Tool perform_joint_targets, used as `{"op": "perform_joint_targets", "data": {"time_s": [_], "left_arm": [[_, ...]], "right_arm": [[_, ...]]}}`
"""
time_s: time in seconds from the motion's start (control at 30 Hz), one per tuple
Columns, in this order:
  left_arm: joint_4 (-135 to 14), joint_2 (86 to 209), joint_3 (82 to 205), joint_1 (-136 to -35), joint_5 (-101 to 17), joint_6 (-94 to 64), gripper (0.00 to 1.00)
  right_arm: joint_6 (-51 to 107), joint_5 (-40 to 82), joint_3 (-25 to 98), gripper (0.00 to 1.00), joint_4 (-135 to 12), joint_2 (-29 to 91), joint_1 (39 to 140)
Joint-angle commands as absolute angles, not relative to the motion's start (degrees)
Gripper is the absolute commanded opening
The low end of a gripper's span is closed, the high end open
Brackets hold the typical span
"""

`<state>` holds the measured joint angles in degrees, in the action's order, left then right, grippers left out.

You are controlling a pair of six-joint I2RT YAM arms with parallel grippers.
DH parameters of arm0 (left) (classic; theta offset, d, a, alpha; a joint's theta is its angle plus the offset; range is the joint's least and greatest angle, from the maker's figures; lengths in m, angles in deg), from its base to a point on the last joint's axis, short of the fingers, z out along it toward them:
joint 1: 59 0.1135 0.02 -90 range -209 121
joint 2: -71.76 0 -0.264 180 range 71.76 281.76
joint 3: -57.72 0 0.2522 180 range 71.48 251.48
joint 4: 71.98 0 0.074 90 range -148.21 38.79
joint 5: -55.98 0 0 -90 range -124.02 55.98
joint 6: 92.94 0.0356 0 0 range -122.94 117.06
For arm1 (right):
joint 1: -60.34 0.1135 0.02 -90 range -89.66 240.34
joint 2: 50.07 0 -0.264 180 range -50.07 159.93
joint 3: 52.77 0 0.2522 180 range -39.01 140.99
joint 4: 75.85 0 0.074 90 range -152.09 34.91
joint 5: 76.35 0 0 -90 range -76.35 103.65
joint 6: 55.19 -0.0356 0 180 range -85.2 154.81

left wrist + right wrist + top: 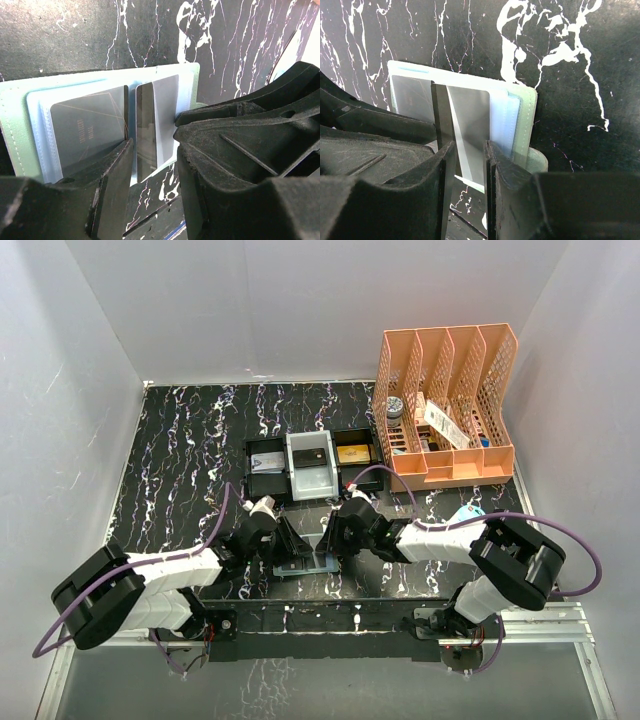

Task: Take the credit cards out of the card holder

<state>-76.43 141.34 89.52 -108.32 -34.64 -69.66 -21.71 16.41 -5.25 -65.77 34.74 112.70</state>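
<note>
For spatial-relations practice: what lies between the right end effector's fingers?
A grey credit card, over the open card holder, sits in the gap of the right end effector; the right wrist view shows it.

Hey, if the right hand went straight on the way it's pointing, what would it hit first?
Probably the grey credit card, which sits between the fingers of the right hand, in the open card holder. Whether it's touching yet, I can't tell.
</note>
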Motion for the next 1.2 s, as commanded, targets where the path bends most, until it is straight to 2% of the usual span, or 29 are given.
{"op": "perform_joint_targets", "data": {"time_s": [0.0,0.27,0.67,0.87,1.17], "left_arm": [[-75.12,142.19,88.61,-108.54,-33.04,-69.69,0.4],[-81.12,145.16,87.35,-108.64,-34.99,-70.23,0.35],[-82.75,142.34,85.61,-108.66,-34.63,-70.29,0.13],[-88.06,141.0,83.42,-108.64,-35.77,-70.91,0.0],[-83.73,137.1,82.91,-108.61,-34.93,-70.55,0.0]], "right_arm": [[-21.62,16.93,-7.84,0.28,-63.48,35.71,112.4],[-21.89,17.54,-8.32,0.28,-63.85,36.07,112.2],[-21.54,16.02,-7.82,0.28,-61.64,35.72,111.93],[-21.49,15.8,-7.81,0.28,-61.32,35.58,111.85],[-21.37,15.42,-7.58,0.28,-60.69,35.46,111.76]]}}
